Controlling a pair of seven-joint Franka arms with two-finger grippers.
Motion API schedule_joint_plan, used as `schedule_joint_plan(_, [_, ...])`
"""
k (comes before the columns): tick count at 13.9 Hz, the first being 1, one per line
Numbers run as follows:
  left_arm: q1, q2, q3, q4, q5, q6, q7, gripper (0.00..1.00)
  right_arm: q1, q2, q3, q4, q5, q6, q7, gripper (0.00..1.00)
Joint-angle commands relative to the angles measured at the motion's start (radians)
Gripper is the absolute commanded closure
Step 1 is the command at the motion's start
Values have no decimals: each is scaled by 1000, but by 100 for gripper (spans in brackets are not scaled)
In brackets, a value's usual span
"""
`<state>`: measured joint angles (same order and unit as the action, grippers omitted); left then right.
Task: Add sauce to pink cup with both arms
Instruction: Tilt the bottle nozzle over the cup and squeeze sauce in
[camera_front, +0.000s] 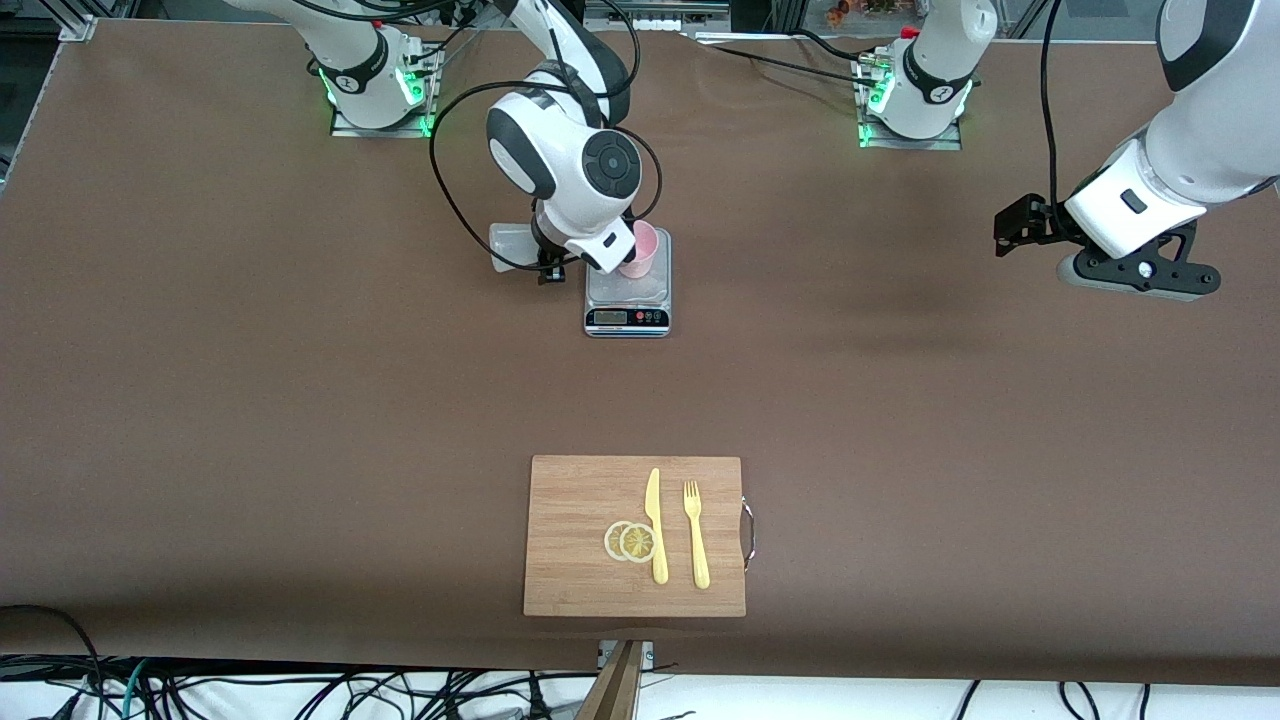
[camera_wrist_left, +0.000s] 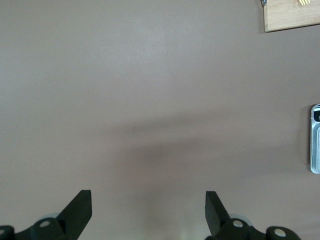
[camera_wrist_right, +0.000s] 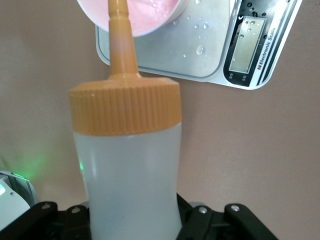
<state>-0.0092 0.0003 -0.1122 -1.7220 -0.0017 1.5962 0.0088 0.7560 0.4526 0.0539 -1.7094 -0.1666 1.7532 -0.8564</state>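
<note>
Sauce (camera_wrist_right: 127, 165) nozzle over pink cup (camera_wrist_right: 150, 15)

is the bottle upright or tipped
Tipped: in the right wrist view the bottle, held by the right gripper, points its nozzle over the cup.

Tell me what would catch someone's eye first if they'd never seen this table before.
Probably the right gripper, which holds the sauce bottle tipped with its orange nozzle at the rim of the pink cup on the scale. Next, the wooden cutting board, nearer the front camera, carries a yellow knife, a fork and two lemon slices. The left gripper waits open over bare table at the left arm's end.
</note>
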Motion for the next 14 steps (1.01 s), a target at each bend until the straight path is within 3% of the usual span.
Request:
schedule_joint_plan(1, [0,15,-3,32,3,-24,13,0,9,-11,-3,10,-17,-21,11,100])
schedule_joint_plan(14, [0,15,-3,33,3,-24,14,0,-9,-34,-14,7,48,86,-81,100])
